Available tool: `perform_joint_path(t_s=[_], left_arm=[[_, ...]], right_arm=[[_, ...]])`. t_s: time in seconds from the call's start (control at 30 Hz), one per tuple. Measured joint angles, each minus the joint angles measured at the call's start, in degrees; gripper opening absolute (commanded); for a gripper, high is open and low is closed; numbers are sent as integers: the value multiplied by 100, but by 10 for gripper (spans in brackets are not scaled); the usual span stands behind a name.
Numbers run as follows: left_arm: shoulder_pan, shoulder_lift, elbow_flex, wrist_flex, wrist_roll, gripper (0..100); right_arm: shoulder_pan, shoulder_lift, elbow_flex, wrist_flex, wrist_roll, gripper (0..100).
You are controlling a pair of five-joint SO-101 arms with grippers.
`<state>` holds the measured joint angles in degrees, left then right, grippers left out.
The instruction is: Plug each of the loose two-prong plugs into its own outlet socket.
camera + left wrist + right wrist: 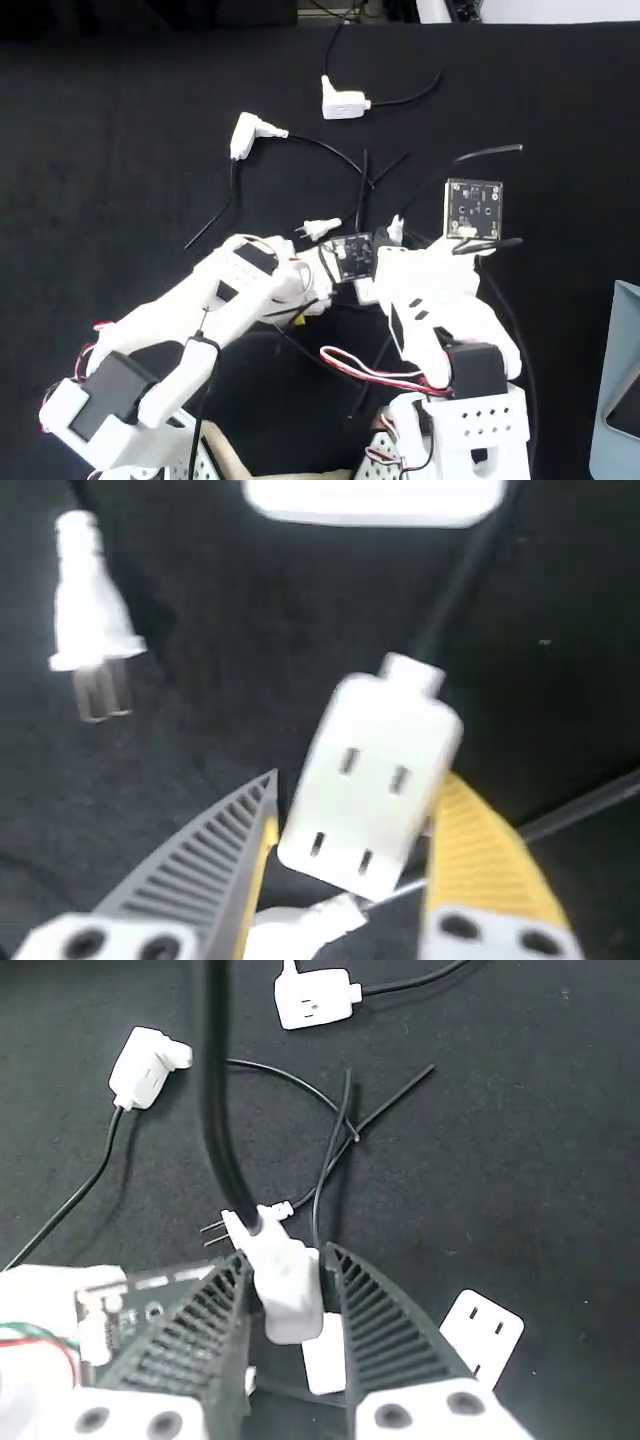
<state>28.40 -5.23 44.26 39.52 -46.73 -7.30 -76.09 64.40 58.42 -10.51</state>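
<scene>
Right gripper (288, 1260) clamps plug (287, 1295); left gripper (358, 790) is closing around outlet socket (378, 760).

Overhead camera, two close wrist cameras

No lettering, number or sign can be read on anything here. The white outlet socket (370, 780) shows only plain slots on its face. The white plug (285, 1285) has an unmarked body. Any print on the dark circuit board (473, 208) is too small to make out.
</scene>
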Motion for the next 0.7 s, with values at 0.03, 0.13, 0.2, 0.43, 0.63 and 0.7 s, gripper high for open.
perform_joint_path(t_s=[0.03, 0.13, 0.2, 0.43, 0.63, 0.7], left_arm=[[9, 0, 9, 9, 0, 23], [9, 0, 9, 9, 0, 41], [-18, 0, 9, 9, 9, 27], [-571, 0, 9, 0, 826, 29], [-1064, -149, 0, 448, 1582, 37], [-1125, -237, 0, 774, 1829, 87]], right_arm=[[9, 0, 0, 0, 0, 11], [9, 0, 0, 0, 0, 11], [9, 0, 0, 0, 0, 11], [-9, 0, 0, 0, 0, 11], [-9, 0, 0, 0, 0, 11], [-9, 0, 0, 0, 0, 11]])
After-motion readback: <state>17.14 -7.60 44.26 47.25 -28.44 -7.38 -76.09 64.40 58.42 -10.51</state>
